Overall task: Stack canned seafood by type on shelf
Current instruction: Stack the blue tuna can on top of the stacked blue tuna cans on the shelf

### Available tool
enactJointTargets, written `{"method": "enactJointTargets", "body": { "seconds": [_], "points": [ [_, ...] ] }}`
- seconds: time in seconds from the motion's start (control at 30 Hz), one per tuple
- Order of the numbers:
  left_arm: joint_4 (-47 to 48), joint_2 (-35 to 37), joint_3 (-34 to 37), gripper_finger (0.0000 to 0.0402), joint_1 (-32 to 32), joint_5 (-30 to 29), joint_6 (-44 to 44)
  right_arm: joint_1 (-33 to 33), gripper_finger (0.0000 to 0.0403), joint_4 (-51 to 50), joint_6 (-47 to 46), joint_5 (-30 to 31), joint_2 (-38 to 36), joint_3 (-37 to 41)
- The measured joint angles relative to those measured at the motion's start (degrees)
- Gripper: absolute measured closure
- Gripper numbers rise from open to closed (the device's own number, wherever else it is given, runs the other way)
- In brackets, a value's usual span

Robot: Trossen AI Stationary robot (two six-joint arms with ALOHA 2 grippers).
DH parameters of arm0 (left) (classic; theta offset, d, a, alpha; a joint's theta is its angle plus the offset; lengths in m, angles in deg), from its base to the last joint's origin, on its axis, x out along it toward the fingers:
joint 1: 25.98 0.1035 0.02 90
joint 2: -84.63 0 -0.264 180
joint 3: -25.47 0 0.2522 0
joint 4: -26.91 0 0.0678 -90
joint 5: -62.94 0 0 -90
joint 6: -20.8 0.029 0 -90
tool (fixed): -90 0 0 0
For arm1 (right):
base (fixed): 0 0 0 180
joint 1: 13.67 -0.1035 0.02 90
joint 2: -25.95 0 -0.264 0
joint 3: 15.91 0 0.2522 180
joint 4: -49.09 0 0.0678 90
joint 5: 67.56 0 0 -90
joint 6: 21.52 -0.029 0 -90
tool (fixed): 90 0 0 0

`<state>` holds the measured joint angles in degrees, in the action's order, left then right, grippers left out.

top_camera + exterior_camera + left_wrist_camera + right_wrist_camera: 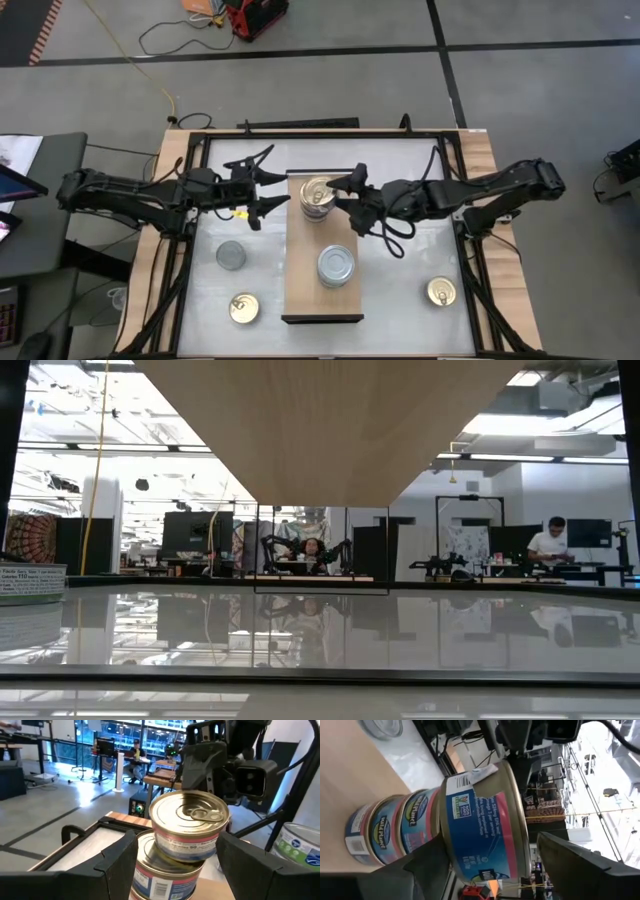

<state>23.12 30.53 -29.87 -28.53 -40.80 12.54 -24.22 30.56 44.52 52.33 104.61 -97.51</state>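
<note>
The light-wood shelf [322, 300] lies along the middle of the table. A stack of gold-lidded tins [317, 195] stands on its far end. The top tin [189, 827] rests a little off-centre on the tin below. A stack of silver-lidded tins [336, 266] stands at the shelf's middle. My right gripper [340, 196] is open, with a finger on either side of the top gold tin [485, 825]. My left gripper [280, 190] is open and level, just left of that stack. My right gripper has its fingers on either side of the top gold tin. A gap shows between one finger [580, 865] and the tin's lid edge. Whether the other finger [427, 870] touches the tin I cannot tell. The tin rests on the stack.
Loose tins lie on the white tabletop. A silver one [231, 255] and a gold one [244, 307] are left of the shelf, and a gold one [441, 292] is right of it. The shelf's near end is bare.
</note>
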Motion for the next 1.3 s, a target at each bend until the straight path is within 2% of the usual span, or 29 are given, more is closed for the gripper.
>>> {"method": "enactJointTargets", "body": {
  "seconds": [0.37, 0.83, 1.03, 1.13, 1.3],
  "points": [
    [0.12, 0.0, 0.02, 0.0145, 0.0, 0.38, 0.02, 0.32, 0.0077, -5.76, -3.26, -1.56, 0.37, -3.56],
    [-2.71, 0.0, 0.07, 0.0145, 0.0, 1.53, -1.65, 2.5, 0.0077, -5.82, -8.44, -4.54, 0.42, -3.56],
    [-2.79, 0.0, 0.07, 0.0145, -0.02, 1.53, -2.24, 1.97, 0.0077, -7.31, -8.86, -2.91, 0.44, -3.62],
    [-3.41, 0.0, 0.07, 0.0145, -0.02, 1.73, -2.37, 2.64, 0.0077, -5.48, -11.34, -6.71, 0.43, -3.82],
    [-3.38, 0.0, 0.07, 0.0145, -0.15, 3.89, -2.77, 2.88, 0.008, -8.22, -10.89, -3.84, 0.39, -3.82]
  ]
}}
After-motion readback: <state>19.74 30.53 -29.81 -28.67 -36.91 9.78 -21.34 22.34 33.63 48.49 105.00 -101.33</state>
